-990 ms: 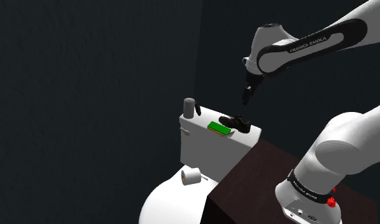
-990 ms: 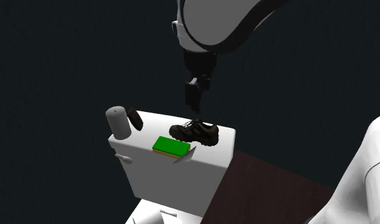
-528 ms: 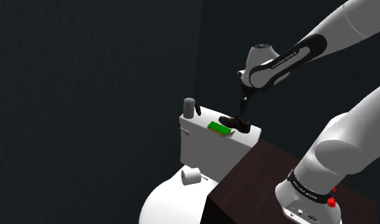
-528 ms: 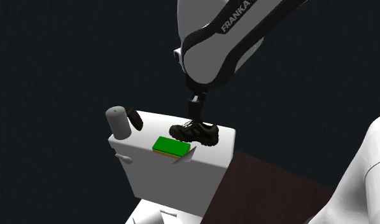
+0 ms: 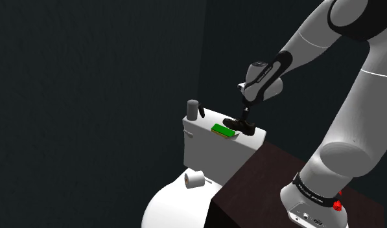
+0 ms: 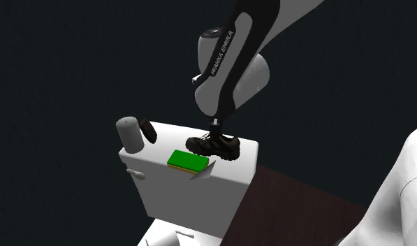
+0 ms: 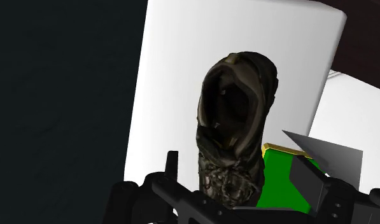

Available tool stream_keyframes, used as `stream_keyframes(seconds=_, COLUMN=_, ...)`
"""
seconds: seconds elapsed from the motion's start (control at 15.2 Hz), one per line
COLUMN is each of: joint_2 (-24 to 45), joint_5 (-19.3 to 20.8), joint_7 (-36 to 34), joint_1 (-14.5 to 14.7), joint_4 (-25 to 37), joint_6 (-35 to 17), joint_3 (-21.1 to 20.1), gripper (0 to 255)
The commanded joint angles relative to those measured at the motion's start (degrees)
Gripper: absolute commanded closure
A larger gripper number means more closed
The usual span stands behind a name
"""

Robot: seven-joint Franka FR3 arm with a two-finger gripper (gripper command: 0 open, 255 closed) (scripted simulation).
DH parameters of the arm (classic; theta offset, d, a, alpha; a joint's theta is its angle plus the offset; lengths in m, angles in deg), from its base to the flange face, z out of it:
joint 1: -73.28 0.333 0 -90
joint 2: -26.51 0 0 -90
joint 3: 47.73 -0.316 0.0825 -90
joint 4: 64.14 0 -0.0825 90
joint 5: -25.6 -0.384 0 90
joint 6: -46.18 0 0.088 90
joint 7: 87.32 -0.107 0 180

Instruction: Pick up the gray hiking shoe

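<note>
A dark grey-brown hiking shoe stands upright on the lid of a white toilet tank. My black gripper has come straight down onto it, at the shoe's collar. In the wrist view the shoe runs lengthwise away from the hand, its opening facing the camera, and the gripper stands open with one finger on either side of the laces. The left fingertip is a little clear of the shoe's side.
A green flat block lies close beside the shoe on the tank. A grey cylinder and a small dark object stand at the lid's far end. A white roll sits below.
The arm has lowered the gripper from well above the tank down to the shoe. The shoe and the other things on the lid have not moved.
</note>
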Motion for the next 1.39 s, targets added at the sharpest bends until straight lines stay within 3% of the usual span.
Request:
stream_keyframes(seconds=0.0, joint_2=2.4, joint_5=-1.2, joint_7=1.2, joint_1=-0.4, joint_4=0.5, joint_6=-2.0, joint_3=-0.5, gripper=0)
stream_keyframes(seconds=0.46, joint_2=7.5, joint_5=-3.5, joint_7=2.2, joint_1=-1.6, joint_4=0.8, joint_6=-6.6, joint_3=-2.0, gripper=0)
stream_keyframes(seconds=0.53, joint_2=7.7, joint_5=-3.5, joint_7=2.1, joint_1=-1.6, joint_4=0.9, joint_6=-6.7, joint_3=-2.0, gripper=255)
stream_keyframes(seconds=1.12, joint_2=7.5, joint_5=-3.5, joint_7=2.2, joint_1=-1.6, joint_4=0.8, joint_6=-6.6, joint_3=-2.0, gripper=255)
stream_keyframes(seconds=1.32, joint_2=4.8, joint_5=-2.3, joint_7=1.7, joint_1=-0.8, joint_4=0.6, joint_6=-4.2, joint_3=-1.0, gripper=255)
